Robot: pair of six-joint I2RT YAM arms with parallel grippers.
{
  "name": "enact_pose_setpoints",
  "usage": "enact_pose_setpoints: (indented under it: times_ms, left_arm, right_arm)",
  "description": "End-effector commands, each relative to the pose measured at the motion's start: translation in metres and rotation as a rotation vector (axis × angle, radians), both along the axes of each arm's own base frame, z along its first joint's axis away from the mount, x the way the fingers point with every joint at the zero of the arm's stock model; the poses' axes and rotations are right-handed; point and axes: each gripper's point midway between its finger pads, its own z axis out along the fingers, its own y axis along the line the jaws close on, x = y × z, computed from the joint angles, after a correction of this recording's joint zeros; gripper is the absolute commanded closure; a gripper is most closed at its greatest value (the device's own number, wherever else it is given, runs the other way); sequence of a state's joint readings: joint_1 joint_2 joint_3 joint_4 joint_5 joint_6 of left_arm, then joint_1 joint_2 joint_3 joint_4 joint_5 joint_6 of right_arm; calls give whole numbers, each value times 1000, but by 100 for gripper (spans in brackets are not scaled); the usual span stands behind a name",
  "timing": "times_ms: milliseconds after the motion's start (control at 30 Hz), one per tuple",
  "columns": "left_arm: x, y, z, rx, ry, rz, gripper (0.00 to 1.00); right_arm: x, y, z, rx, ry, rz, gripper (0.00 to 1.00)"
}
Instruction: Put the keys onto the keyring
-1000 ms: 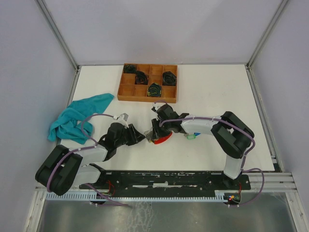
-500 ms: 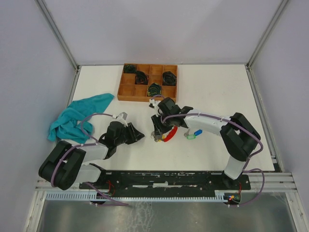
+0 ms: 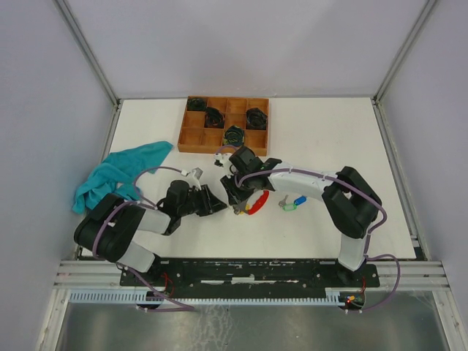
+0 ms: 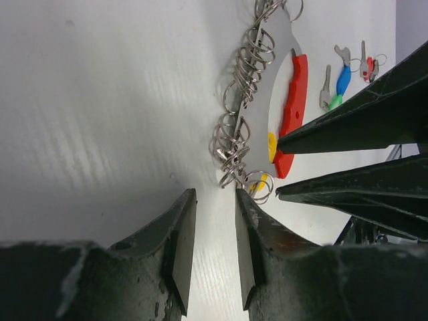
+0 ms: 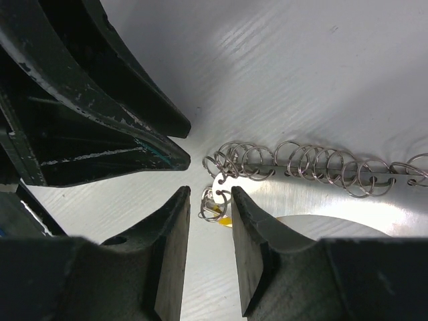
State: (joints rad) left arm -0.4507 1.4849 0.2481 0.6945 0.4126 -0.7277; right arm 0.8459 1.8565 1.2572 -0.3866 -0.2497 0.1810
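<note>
The left end effector (image 3: 221, 205) lies low over the white bench (image 3: 329, 131), its tips pointing at the right end effector (image 3: 235, 207), which comes down from the other side. The two almost meet near the middle of the bench.

In the left wrist view the left end effector (image 4: 212, 197) has its fingers (image 4: 180, 234) spread by a narrow gap. Only bare bench shows between them, so it holds nothing. Just beyond its tips lies the keyring (image 4: 261, 100), a curved silver plate with a red plastic strip along one edge and a row of wire rings along the other.

In the right wrist view the right end effector (image 5: 210, 194) has its fingers (image 5: 170, 254) a little apart, one on each side of a small ring (image 5: 214, 204) at the end of the keyring (image 5: 314, 200). A bit of yellow (image 5: 224, 219) shows just under that ring. It cannot be told whether the fingers pinch the ring or only stand beside it.

The yellow tag (image 4: 271, 144) sits at the keyring's end, at the tip of one right finger. The blue-tagged key (image 3: 299, 199) and the green-tagged key (image 3: 289, 207) lie together on the bench just right of the keyring (image 3: 257, 202), apart from both end effectors.

A wooden tray (image 3: 223, 152) with black coiled bundles (image 3: 256, 117) in several compartments stands towards the far edge. A teal cloth (image 3: 110, 179) lies crumpled at the left.
</note>
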Motion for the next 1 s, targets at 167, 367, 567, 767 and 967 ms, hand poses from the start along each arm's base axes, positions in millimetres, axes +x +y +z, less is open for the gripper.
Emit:
enact_pose_setpoints:
  times_ms: [167,367,567,767,967]
  left_arm:
    - [8,-20,-1,-9,-106,-147,63]
    - [0,-26,-6,-27,-76,-176,64]
    - [-9,-27,-10,-28,-48,-180,65]
    - [-7,-26,-16,-10,-38,-168,68]
    - [-9,-25,-19,-7,-18,-162,76]
  right_arm:
    - [7,-18,14,24,-52,-54,60]
    - [7,-29,18,36,-58,-82,60]
    - [8,-33,24,49,-69,-94,59]
    - [8,-34,26,60,-74,-97,59]
    - [7,-35,27,64,-76,-95,59]
